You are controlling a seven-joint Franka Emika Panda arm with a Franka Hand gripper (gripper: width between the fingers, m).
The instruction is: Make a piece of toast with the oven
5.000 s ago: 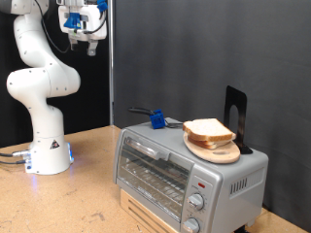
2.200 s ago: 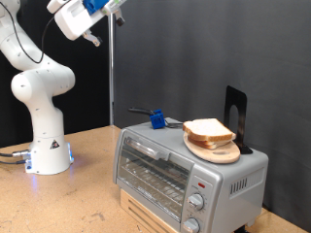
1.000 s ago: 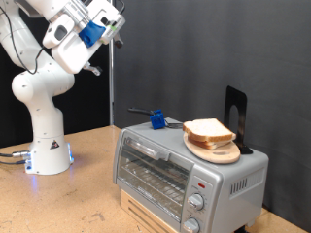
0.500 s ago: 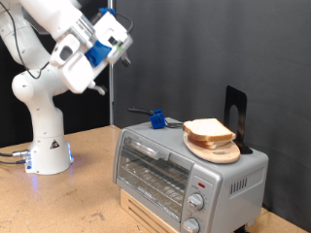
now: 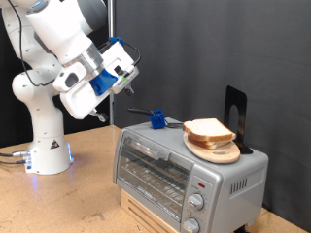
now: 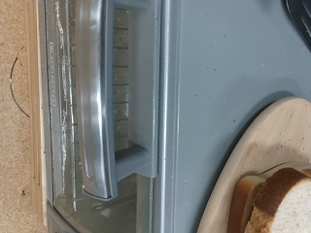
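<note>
The oven (image 5: 180, 173) stands on the wooden table at the exterior view's lower right, with its glass door shut and its handle (image 5: 146, 148) across the top of the door. Two slices of toast (image 5: 206, 129) lie on a round wooden board (image 5: 218, 151) on top of the oven. My gripper (image 5: 129, 60) hangs in the air above and to the exterior view's left of the oven, holding nothing that shows. The wrist view looks down on the door handle (image 6: 92, 97), the oven's top (image 6: 219, 68), the board (image 6: 277, 136) and a corner of the toast (image 6: 290, 206); my fingers do not show there.
A blue-handled tool (image 5: 154, 118) lies on the oven's top at its back left. A black stand (image 5: 236, 115) rises behind the board. Two knobs (image 5: 196, 202) and a red light (image 5: 201, 183) sit on the oven's front right. The robot's base (image 5: 49, 150) stands at the left.
The arm has swung down from the top of the exterior view and towards its right, bringing the gripper closer to the oven. The toast, board and oven have not moved.
</note>
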